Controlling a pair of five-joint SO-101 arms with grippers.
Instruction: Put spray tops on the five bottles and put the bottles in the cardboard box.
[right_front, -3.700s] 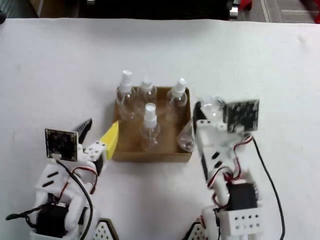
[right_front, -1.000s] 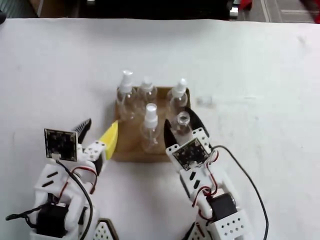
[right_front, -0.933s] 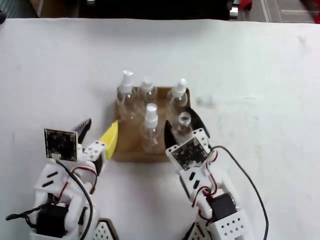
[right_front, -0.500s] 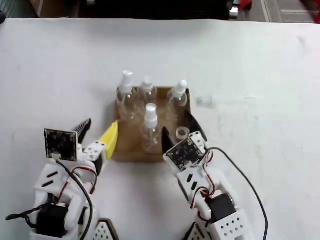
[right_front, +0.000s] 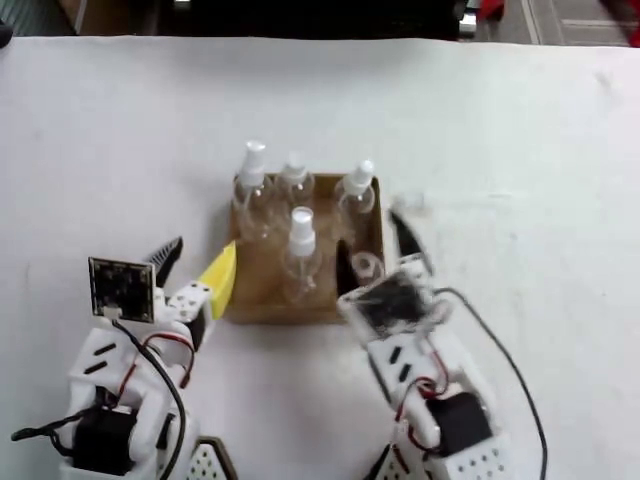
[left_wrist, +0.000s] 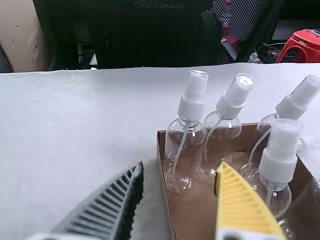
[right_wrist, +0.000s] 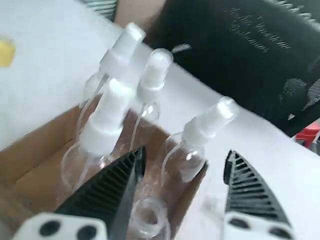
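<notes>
From the high view I see the uncapped bottle (right_front: 367, 266) standing in the near right corner of the cardboard box (right_front: 290, 314), beside four bottles with spray tops (right_front: 300, 243). The right wrist view adds that its neck sits low between the right jaws, which are spread wide, nearer to one of them. The left wrist view shows the left jaws also apart, astride the box wall: grey over the counter (left_wrist: 75, 125), yellow over the inside.

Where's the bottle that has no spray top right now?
High view: the uncapped bottle stands in the near right corner of the cardboard box, inside the open right end effector.
</notes>
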